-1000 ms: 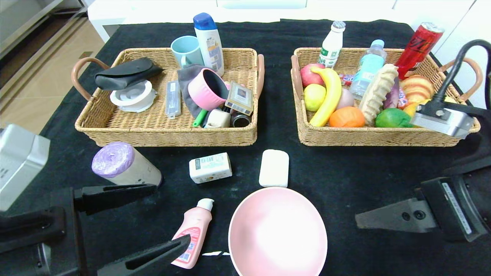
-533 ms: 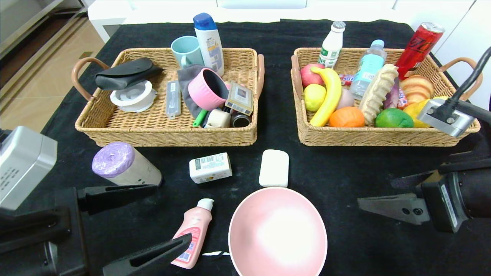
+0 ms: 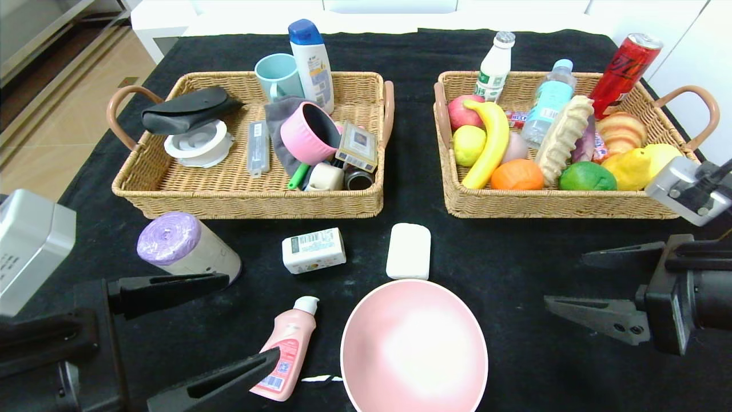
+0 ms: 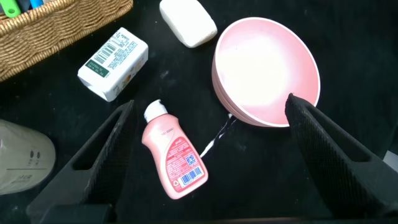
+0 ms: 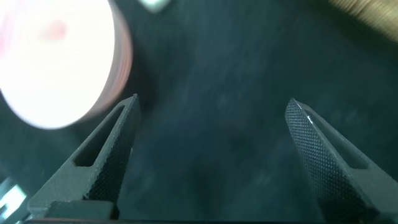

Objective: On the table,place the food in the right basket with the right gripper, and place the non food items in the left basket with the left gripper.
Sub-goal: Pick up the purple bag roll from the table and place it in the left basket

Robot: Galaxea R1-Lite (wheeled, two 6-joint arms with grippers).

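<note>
— Hovering low at the near left, the left pincer (image 3: 243, 323) has its jaws spread wide with nothing in them, and the pink bottle (image 3: 287, 349) lies right between the tips, white cap pointing away. It looks lined up for that bottle.

— And the right pincer (image 3: 572, 280)?

— Wide open too, empty, out over bare black cloth at the right side of the bench (image 3: 514, 263). Nothing near its tips except the big pink bowl (image 3: 414, 346) off to its inner side.

— Where's the food?

— The orange fruit (image 3: 517, 175) sits in the right basket (image 3: 560, 206) among the banana and lime. The small white box (image 3: 313, 250) with the barcode lies on the cloth between the grey roll (image 3: 186, 246) and the plain white bar (image 3: 408, 250), in front of the left basket (image 3: 246, 203).

— Any obstacles?

— I'd say the bowl crowds the bottle on one side, touching the white bar at its far rim. The left basket is already full toward its right end, so I'd reckon there's more space at the left end.
</note>
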